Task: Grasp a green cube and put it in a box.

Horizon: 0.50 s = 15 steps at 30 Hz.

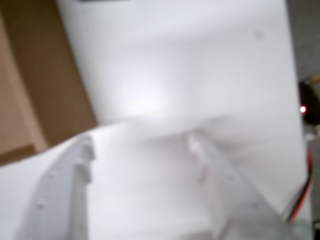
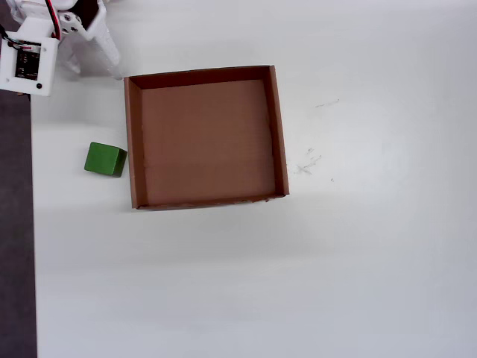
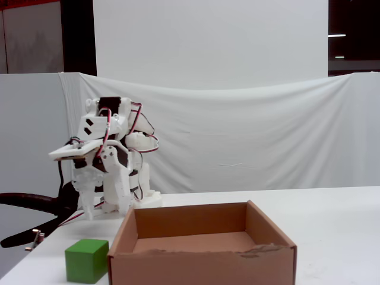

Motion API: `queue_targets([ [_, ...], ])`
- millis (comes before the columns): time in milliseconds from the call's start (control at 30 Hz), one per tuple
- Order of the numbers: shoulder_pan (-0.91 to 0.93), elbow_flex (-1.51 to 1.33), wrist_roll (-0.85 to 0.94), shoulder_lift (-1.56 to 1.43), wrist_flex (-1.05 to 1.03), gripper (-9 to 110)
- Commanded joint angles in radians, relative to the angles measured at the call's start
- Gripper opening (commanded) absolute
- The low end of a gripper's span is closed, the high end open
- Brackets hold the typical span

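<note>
You have a white table [image 2: 298,283] carrying the box [image 2: 277,127], the cube [image 2: 103,159] just beside the box's left wall in the overhead view, not touching. The arm's base [image 3: 127,202] stands at the table's far corner in the fixed view.

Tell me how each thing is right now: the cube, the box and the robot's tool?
green cube: on the table, just outside the box's left wall in the overhead view, not held.
box: upright, open on top, nothing inside.
tool: holds nothing, up by the box's corner, away from the cube; part open.
</note>
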<state>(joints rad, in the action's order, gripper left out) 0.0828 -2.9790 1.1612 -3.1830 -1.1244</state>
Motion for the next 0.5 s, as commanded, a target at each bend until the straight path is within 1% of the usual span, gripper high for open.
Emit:
queue_targets([
  [0, 0.043, 0.034, 0.052, 0.000, 0.012, 25],
  [133, 0.091, 0.069, 0.147, 0.005, 0.017, 25],
  [200, 0.118, 0.092, 0.267, 0.031, 0.018, 25],
  [267, 0.135, 0.129, 0.410, 0.124, 0.035, 25],
  [400, 0.109, 0.235, 0.560, 0.322, 0.130, 25],
  [433, 0.080, 0.318, 0.635, 0.436, 0.173, 25],
  [467, 0.071, 0.354, 0.683, 0.482, 0.176, 25],
])
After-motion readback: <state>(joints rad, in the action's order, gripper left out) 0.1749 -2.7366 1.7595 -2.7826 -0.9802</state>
